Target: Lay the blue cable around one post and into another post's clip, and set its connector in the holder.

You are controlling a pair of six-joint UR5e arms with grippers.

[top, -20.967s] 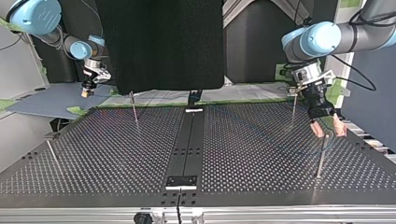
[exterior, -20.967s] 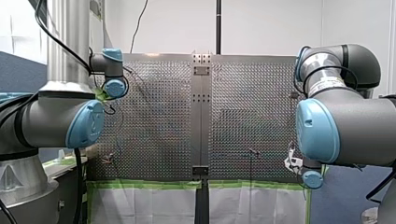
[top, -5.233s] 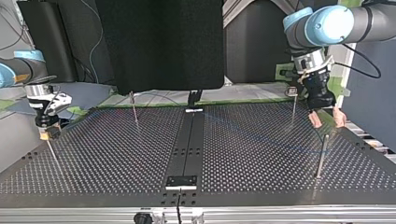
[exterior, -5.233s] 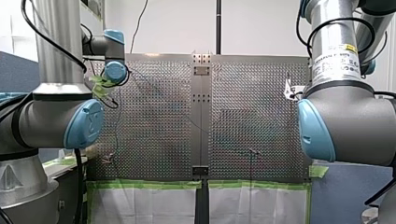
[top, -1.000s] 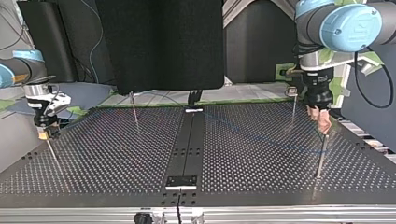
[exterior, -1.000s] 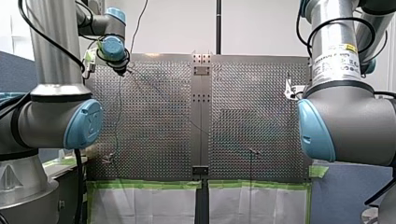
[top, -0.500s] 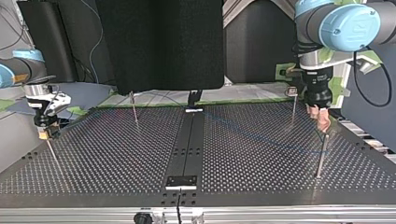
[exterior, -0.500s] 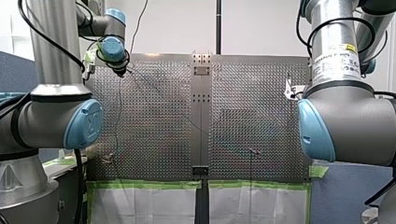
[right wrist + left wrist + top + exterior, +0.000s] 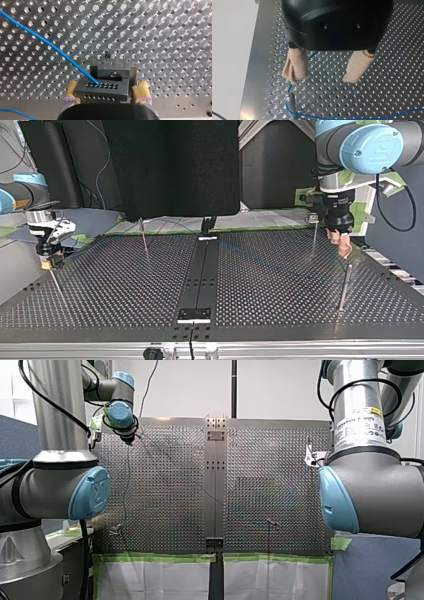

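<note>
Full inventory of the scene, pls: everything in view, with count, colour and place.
table: one, perforated metal, under everything.
centre strip: one, black, down the table's middle.
posts: four, thin metal, two near each side of the top view.
blue cable: one, lies across the table, bends round a post by my left gripper and ends in the connector.
connector: one, dark grey, between my right gripper's pads.
holder: one, grey, just ahead of the connector.
screen: one, black, behind the table in the top view.
tape: green, along the table's near edge in the front view.
left gripper: black, beige pads, open, empty.
right gripper: yellow pads, shut on the connector.
</note>
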